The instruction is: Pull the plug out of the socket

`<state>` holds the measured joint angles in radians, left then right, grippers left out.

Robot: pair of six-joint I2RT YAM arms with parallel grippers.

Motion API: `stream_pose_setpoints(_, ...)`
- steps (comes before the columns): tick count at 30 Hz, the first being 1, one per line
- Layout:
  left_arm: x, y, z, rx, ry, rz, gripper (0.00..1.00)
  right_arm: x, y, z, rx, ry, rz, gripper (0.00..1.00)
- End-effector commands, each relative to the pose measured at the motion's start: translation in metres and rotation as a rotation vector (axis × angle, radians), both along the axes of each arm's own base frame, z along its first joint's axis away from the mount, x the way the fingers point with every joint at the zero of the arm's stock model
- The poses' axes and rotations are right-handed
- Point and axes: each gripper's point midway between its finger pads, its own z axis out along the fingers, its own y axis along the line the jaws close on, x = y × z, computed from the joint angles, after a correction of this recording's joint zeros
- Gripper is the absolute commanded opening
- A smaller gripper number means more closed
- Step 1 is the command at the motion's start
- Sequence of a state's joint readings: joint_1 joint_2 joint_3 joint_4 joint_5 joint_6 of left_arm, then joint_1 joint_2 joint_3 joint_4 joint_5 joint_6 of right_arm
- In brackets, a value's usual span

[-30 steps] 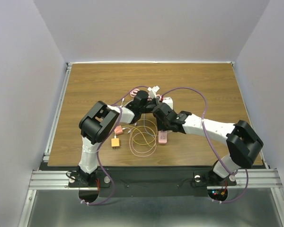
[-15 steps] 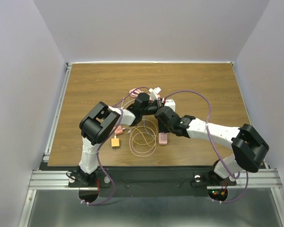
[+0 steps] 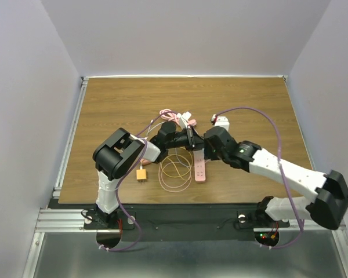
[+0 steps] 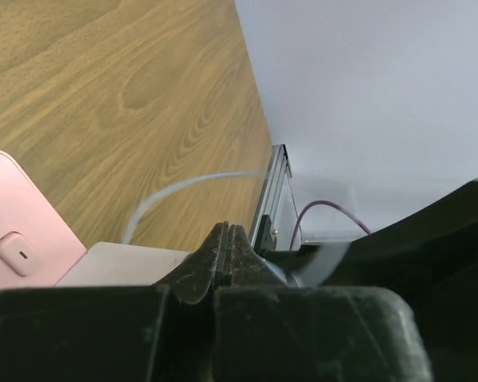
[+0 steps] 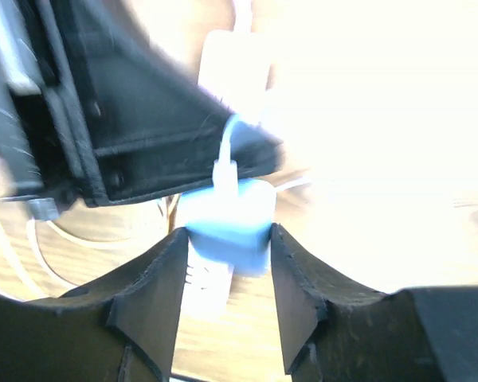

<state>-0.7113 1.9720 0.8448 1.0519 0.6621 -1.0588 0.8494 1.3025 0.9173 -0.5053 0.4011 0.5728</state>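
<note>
The socket [image 3: 200, 169] is a flat pink power strip lying lengthwise near the table's front middle. Its pink end with an oval button [image 4: 16, 231] shows in the left wrist view. My right gripper [image 3: 204, 152] hangs over the strip's far end, shut on the plug [image 5: 227, 219], a pale bluish block with a white cable leaving its top. Both fingers [image 5: 155, 278] press on the block's sides around the right gripper's centre [image 5: 227, 239]. My left gripper [image 3: 191, 139] sits just left of it. That left gripper [image 4: 227, 231] is shut, nothing between its tips.
Loops of thin cable [image 3: 175, 169] lie left of the strip, and an orange plug [image 3: 141, 174] lies beside the left arm. White plugs and pink cord [image 3: 185, 118] are bunched behind the grippers. The table's right rail [image 4: 272, 199] shows ahead of the left gripper.
The right arm has swung out to the right and lower, uncovering more of the pink strip. Its gripper has kept the same width on the plug. The left gripper has shifted slightly toward the front.
</note>
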Motion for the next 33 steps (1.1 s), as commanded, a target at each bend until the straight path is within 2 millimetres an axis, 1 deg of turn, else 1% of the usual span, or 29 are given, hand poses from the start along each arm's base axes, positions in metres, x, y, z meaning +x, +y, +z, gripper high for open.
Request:
stream_pose_setpoints(1,-0.059,0.03,-0.102,0.254,0.234,-0.102,0.0,0.023,-0.029,0.063,0.051,-0.19,-0.147,0.0)
stream_pose_setpoints(4,-0.057,0.028,-0.102,0.243,0.235,-0.103,0.0,0.018,-0.029,0.063,0.053,-0.171,-0.123,0.0)
stream_pose_setpoints(6,-0.056,0.025,-0.098,0.233,0.228,-0.106,0.0,0.011,-0.028,0.061,0.065,-0.145,-0.108,0.0)
stream_pose_setpoints(9,-0.047,0.017,-0.085,0.205,0.212,-0.105,0.0,-0.002,-0.031,0.055,0.077,-0.103,-0.085,0.0)
stream_pose_setpoints(10,-0.041,0.011,-0.073,0.181,0.19,-0.109,0.0,-0.009,-0.037,0.055,0.083,-0.097,-0.087,0.0)
stream_pose_setpoints(12,-0.034,0.006,-0.061,0.167,0.172,-0.108,0.0,-0.016,-0.041,0.052,0.082,-0.082,-0.08,0.0)
stream_pose_setpoints(13,-0.026,-0.002,-0.045,0.142,0.137,-0.11,0.0,-0.022,-0.046,0.05,0.072,-0.066,-0.08,0.0)
stream_pose_setpoints(15,-0.019,-0.006,-0.032,0.137,0.123,-0.109,0.0,-0.03,-0.052,0.043,0.052,-0.031,-0.088,0.01)
stream_pose_setpoints(16,-0.012,-0.013,-0.011,0.107,0.081,-0.112,0.0,-0.032,-0.054,0.043,0.061,-0.026,-0.1,0.0)
stream_pose_setpoints(18,-0.004,-0.016,0.007,0.098,0.057,-0.108,0.0,-0.034,-0.057,0.044,0.082,-0.028,-0.129,0.01)
stream_pose_setpoints(19,0.003,-0.021,0.031,0.066,0.011,-0.105,0.0,-0.034,-0.058,0.049,0.1,-0.04,-0.138,0.01)
stream_pose_setpoints(21,0.009,-0.024,0.055,0.043,-0.017,-0.098,0.0,-0.034,-0.059,0.052,0.115,-0.049,-0.154,0.01)
stream_pose_setpoints(22,0.013,-0.023,0.072,0.022,-0.043,-0.091,0.0,-0.034,-0.059,0.053,0.123,-0.048,-0.163,0.05)
stream_pose_setpoints(23,0.02,-0.027,0.093,-0.005,-0.078,-0.089,0.0,-0.034,-0.058,0.054,0.128,-0.047,-0.165,0.13)
stream_pose_setpoints(24,0.022,-0.027,0.103,-0.013,-0.088,-0.088,0.0,-0.034,-0.058,0.053,0.131,-0.042,-0.173,0.18)
stream_pose_setpoints(25,0.024,-0.029,0.126,-0.043,-0.126,-0.092,0.0,-0.034,-0.057,0.052,0.13,-0.036,-0.175,0.26)
stream_pose_setpoints(27,0.027,-0.029,0.146,-0.064,-0.149,-0.094,0.0,-0.034,-0.058,0.051,0.128,-0.033,-0.185,0.38)
stream_pose_setpoints(28,0.028,-0.027,0.166,-0.089,-0.176,-0.091,0.0,-0.034,-0.057,0.051,0.136,-0.03,-0.193,0.46)
stream_pose_setpoints(30,0.027,-0.024,0.182,-0.106,-0.198,-0.078,0.0,-0.034,-0.056,0.05,0.142,-0.023,-0.2,0.54)
stream_pose_setpoints(31,0.025,-0.018,0.2,-0.124,-0.225,-0.062,0.0,-0.035,-0.056,0.05,0.149,-0.016,-0.21,0.55)
stream_pose_setpoints(33,0.034,-0.006,0.194,-0.064,-0.224,0.028,0.0,-0.037,-0.054,0.048,0.162,-0.001,-0.211,0.54)
